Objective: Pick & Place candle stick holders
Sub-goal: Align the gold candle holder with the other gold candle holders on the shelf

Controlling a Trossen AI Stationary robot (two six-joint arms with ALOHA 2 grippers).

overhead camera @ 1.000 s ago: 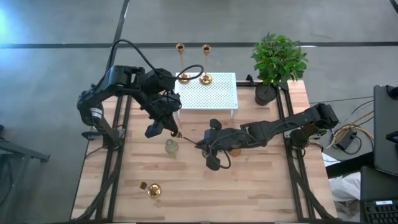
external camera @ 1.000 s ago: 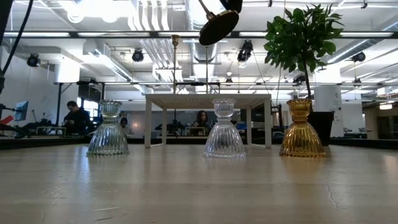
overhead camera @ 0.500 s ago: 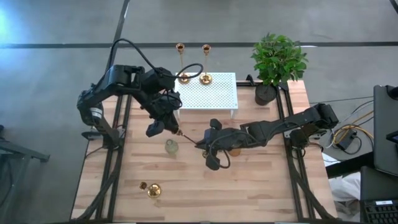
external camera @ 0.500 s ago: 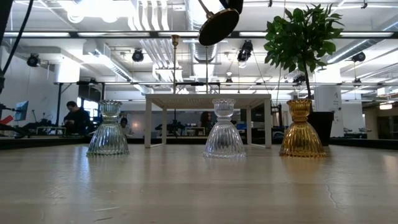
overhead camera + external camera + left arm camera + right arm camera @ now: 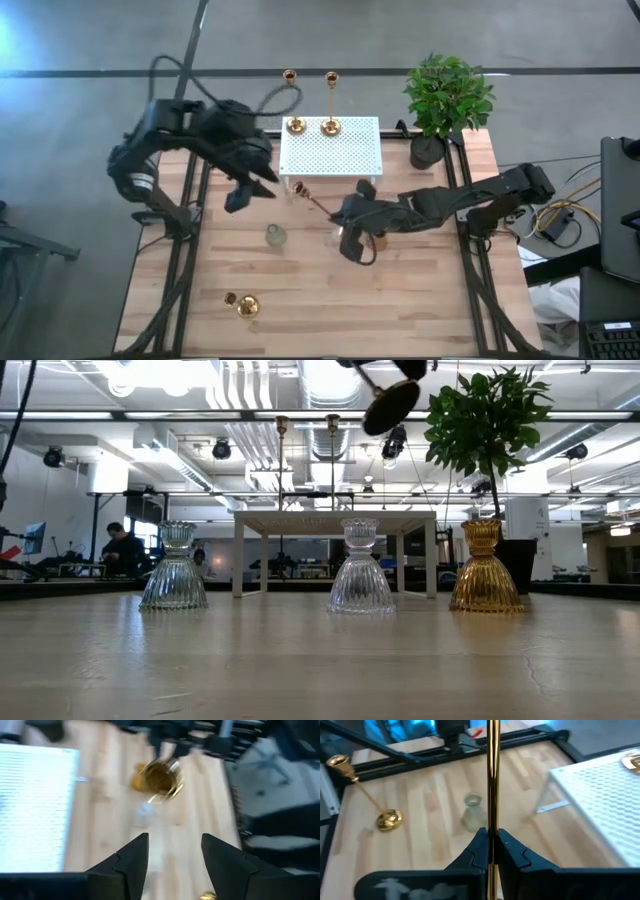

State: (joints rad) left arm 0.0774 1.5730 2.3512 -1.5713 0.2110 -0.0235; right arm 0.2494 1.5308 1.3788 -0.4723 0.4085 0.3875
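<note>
Right wrist view: right end effector (image 5: pixel 491 840) clamps candlestick stem (image 5: pixel 493 775); left end effector (image 5: pixel 172 852) open, empty.

Candle stick holders, shiny brass, four: two upright (image 5: pixel 289 100) (image 5: pixel 331 101) at the white rack's far edge; one standing (image 5: pixel 243 303) on the counter near the front; one tilted (image 5: pixel 325 211), stem clamped in the right gripper (image 5: pixel 345 215).
</note>
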